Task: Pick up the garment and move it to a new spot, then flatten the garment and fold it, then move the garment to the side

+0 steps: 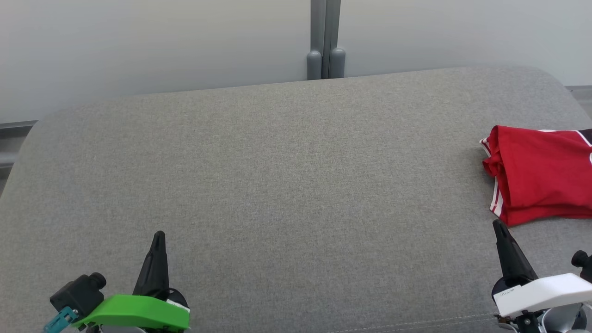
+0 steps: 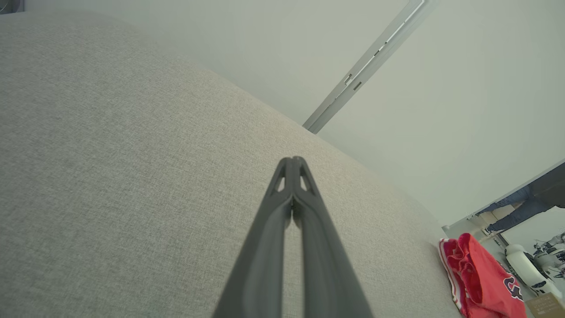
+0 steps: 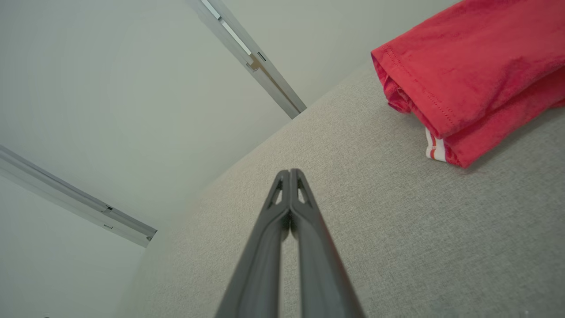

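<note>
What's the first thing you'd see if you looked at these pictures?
The bright red garment jumps out: it lies folded up at the right edge of the big grey cushion. Next come two dark pointy grippers at the bottom, the left gripper above a green cover and the right gripper above a white cover, both shut and empty.
</note>
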Controlling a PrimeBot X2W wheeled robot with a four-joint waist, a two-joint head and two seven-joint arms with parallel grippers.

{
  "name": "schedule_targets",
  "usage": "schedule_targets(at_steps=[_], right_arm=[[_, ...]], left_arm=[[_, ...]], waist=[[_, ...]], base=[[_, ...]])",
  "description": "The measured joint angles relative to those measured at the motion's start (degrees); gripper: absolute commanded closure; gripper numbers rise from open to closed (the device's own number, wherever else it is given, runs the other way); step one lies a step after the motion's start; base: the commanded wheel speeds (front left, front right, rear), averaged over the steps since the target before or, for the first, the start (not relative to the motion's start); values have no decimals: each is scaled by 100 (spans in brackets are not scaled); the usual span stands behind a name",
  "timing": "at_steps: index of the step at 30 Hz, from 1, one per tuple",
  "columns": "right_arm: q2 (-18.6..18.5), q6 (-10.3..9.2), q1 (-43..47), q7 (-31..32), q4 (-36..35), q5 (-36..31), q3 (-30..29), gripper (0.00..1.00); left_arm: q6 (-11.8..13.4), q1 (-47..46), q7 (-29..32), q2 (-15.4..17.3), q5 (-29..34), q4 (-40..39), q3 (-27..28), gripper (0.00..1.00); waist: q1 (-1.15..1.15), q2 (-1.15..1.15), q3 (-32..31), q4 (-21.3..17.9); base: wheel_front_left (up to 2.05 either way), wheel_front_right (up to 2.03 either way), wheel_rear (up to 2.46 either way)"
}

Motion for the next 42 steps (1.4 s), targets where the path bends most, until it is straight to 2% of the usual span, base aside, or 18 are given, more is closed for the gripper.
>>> schedule_targets(at_steps=[22, 42], right_arm=[[-60, -4, -32, 336, 211, 1706, -211, 100], [-82, -5, -116, 609, 371, 2932, -409, 100]], left_arm=[[-322, 14, 182, -265, -1338, 15, 222, 100], [-549, 20, 326, -448, -2345, 29, 399, 100]], waist=[[0, 0, 3, 6], [0, 0, 6, 12]], base=[[0, 0, 0], [0, 0, 0]])
